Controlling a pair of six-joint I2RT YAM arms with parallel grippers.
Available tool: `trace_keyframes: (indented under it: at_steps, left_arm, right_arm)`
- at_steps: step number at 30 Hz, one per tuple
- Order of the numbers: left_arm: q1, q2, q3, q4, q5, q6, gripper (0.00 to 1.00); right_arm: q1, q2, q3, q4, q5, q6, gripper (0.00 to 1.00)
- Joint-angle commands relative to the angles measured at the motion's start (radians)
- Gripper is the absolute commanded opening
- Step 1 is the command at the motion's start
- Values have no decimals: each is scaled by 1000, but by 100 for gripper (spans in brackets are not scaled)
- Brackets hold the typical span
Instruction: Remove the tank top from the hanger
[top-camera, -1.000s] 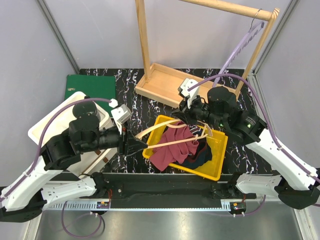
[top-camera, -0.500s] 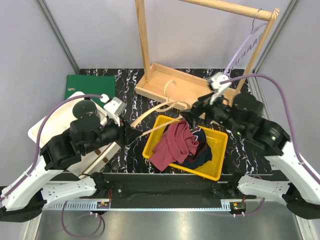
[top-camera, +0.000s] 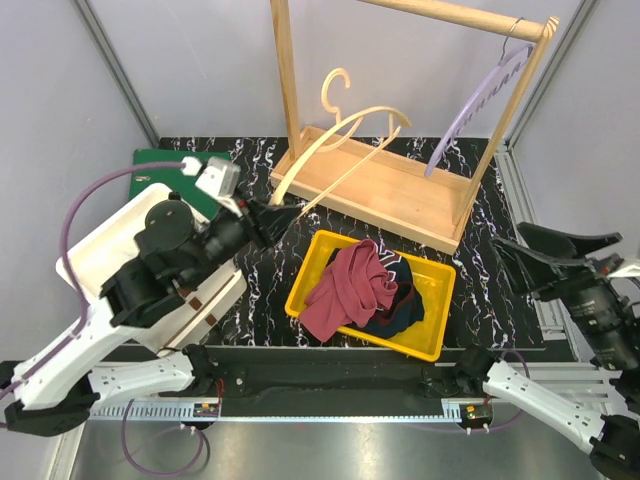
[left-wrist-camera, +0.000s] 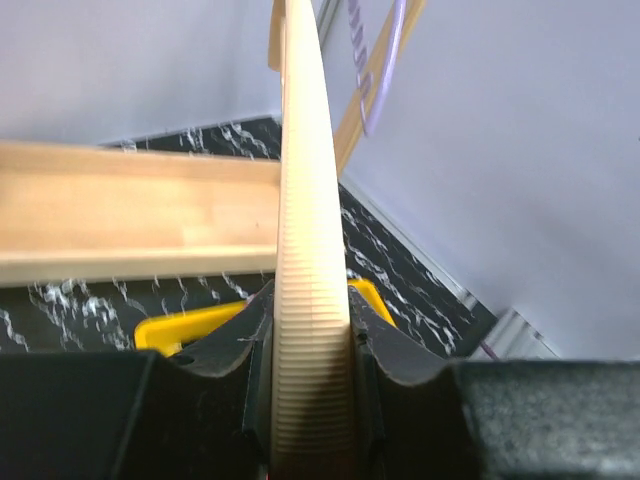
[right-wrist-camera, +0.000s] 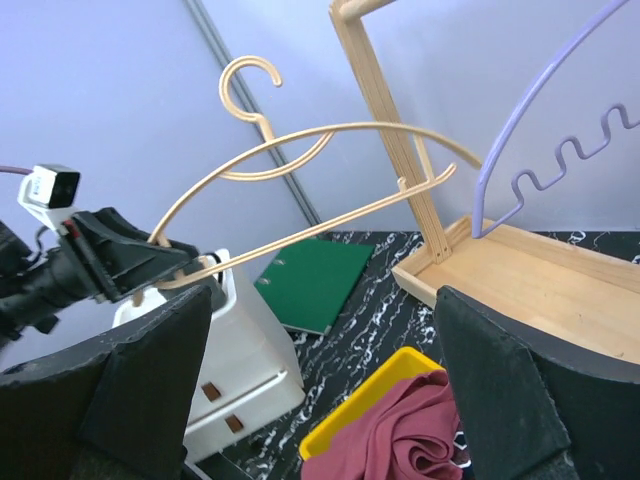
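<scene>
Left pincer (top-camera: 275, 217) clamps one end of the bare wooden hanger (top-camera: 350, 128), up behind the yellow bin (top-camera: 446, 310) (tank top (top-camera: 345, 290) heaped inside it). The right pincer (top-camera: 537, 255), beside the bin, gapes empty. Squeeze firmly, swing gently.

The top camera sits above and behind the 2 arm bases, looking down and forward over the whole bench (top-camera: 262, 300), from the yellow bin (top-camera: 443, 305) to the wooden rack (top-camera: 400, 195) at the back. The left wrist camera sits right behind the left claw (left-wrist-camera: 310, 330), sighting very close along the wooden hanger (left-wrist-camera: 310, 250) toward the rack. The right wrist camera looks leftward across the bench from farther off, between the 2 fingers of the right claw (right-wrist-camera: 325, 300). All 3 views share hanger, rack and bin.
</scene>
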Motion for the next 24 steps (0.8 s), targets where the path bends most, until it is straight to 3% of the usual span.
trace_keyframes:
  at_steps: [1,7,17,24]
  left_arm:
    - [1,170,138,282,-28,131,0]
    - [6,446,397,371,-13,274,0]
    - [41,890,937,305,27,286,0]
    - [52,1051,1003,346,66,240,0]
  right_arm:
    - [-1,-60,-22,-13,75,69,100]
    - [-1,-117,7,-77,78,104,100]
    - [-1,-143,11,-117,53,150,100]
    - [-1,-149,-12,-117,41,170,100]
